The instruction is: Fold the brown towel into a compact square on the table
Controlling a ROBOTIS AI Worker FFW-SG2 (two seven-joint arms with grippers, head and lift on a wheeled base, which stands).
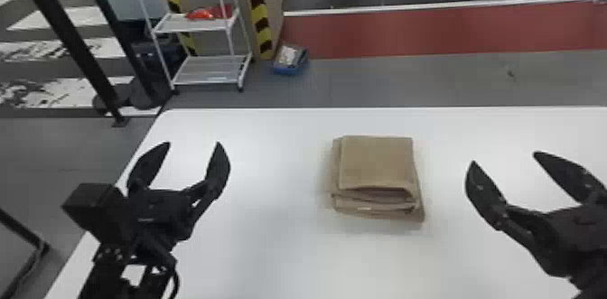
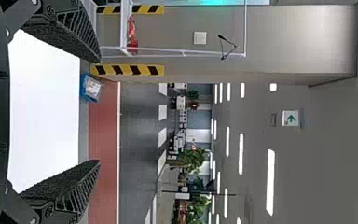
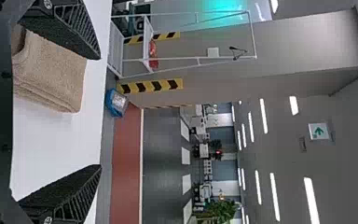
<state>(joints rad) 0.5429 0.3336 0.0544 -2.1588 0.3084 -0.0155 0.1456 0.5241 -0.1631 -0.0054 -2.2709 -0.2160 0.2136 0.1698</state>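
Note:
The brown towel point(image 1: 377, 162) lies on the white table point(image 1: 271, 239), folded into a compact, roughly square stack; its near side shows several layers, the lower ones jutting out slightly at the left and near right corner. My left gripper point(image 1: 194, 143) is held open to the left of the towel, well apart from it. Right of the towel, my right gripper point(image 1: 503, 158) stands open with nothing in it. In the left wrist view my left gripper point(image 2: 100, 111) has widely parted fingers. In the right wrist view, the towel point(image 3: 51, 70) shows beyond one finger of my right gripper point(image 3: 101, 112).
The table's far edge runs behind the towel and its left edge passes under my left arm. On the floor beyond stand a white wire shelf point(image 1: 207, 70) with red items, a blue box point(image 1: 290, 59) and a striped post point(image 1: 258, 9).

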